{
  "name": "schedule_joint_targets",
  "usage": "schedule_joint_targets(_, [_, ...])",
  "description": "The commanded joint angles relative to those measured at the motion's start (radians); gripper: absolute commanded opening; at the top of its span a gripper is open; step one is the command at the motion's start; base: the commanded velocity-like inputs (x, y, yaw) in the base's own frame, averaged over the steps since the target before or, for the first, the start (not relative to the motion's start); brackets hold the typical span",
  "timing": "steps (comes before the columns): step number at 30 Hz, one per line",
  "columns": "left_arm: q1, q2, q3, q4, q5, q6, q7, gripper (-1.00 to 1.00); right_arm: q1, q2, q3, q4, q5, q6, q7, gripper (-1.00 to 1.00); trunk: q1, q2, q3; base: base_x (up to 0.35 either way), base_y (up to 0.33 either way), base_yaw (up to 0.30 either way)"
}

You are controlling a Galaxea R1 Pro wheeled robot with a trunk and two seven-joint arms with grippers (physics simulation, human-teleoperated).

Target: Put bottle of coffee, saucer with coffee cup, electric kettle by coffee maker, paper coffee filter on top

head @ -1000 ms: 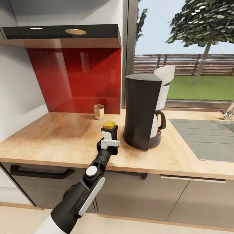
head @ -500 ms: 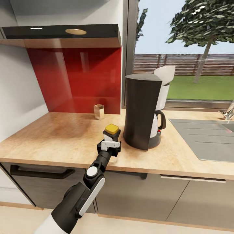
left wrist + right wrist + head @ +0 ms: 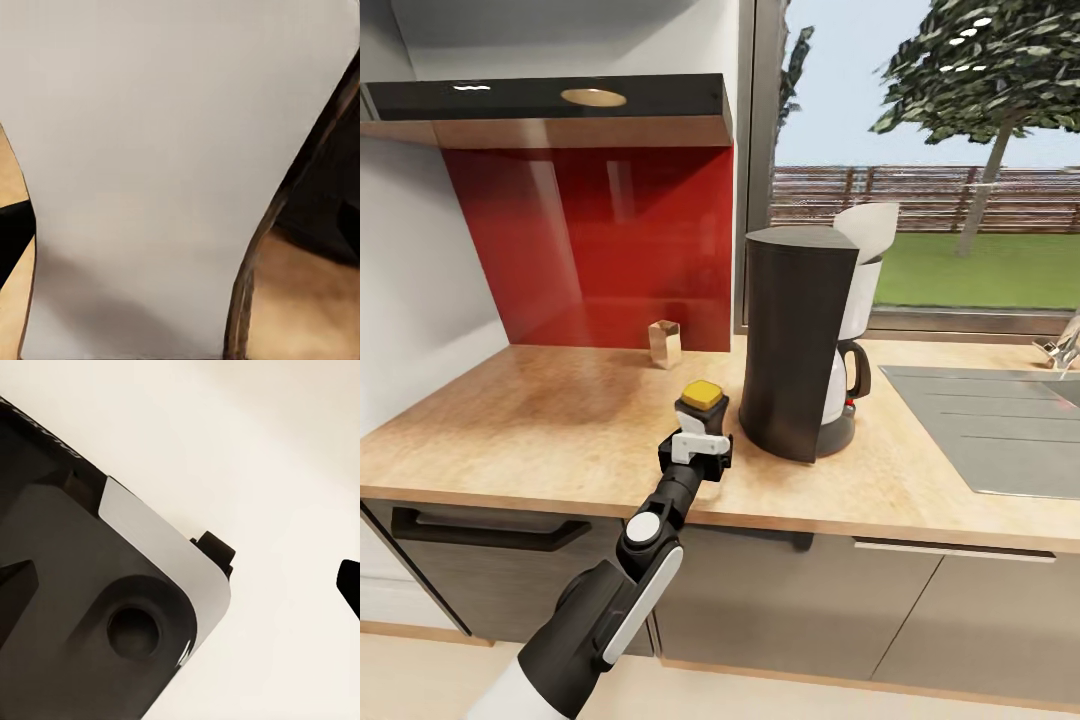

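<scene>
The bottle of coffee (image 3: 700,405), dark with a yellow cap, leans slightly in my left gripper (image 3: 697,447), which is shut on it just left of the coffee maker (image 3: 795,345). Its base is hidden behind the gripper, so I cannot tell if it touches the kitchen countertop (image 3: 540,420). Up close, the left wrist view has the bottle's white label (image 3: 172,165) and the dark coffee maker (image 3: 330,180) beside it. A white paper coffee filter (image 3: 866,230) stands in the top of the machine's white housing. My right gripper (image 3: 180,585) looks open, one dark fingertip (image 3: 349,585) at the picture's edge.
A small brown folded piece (image 3: 665,344) stands by the red panel (image 3: 600,240). The kitchen shelf (image 3: 560,100) runs along that panel's top edge. A steel sink (image 3: 980,420) and a tap (image 3: 1063,348) lie to the right of the machine. The right wrist view has my own dark body over pale floor.
My left gripper has carried the bottle a little to the right, closer to the coffee maker, and slightly lower. The bottle now leans a bit more.
</scene>
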Motion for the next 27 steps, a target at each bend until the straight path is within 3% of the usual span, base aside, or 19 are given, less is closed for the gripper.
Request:
schedule_joint_targets(1, [-0.001,0.0,-0.002,-0.001,0.008,0.003,0.007,1.0,-0.001,0.0,0.008,0.001,-0.011,-0.003,0.005,1.0,0.0,-0.001,-0.001,0.0,0.0,0.0])
schedule_joint_targets(18, [-0.001,0.002,-0.001,-0.004,0.008,0.003,0.008,1.0,-0.001,0.0,0.008,0.001,-0.011,-0.003,0.005,1.0,0.0,-0.001,-0.001,-0.001,0.0,0.0])
schedule_joint_targets(27, [-0.001,0.002,-0.001,-0.006,0.008,0.003,0.008,1.0,-0.001,0.0,0.008,0.001,-0.011,-0.003,0.005,1.0,0.0,-0.001,-0.001,-0.129,0.0,0.0])
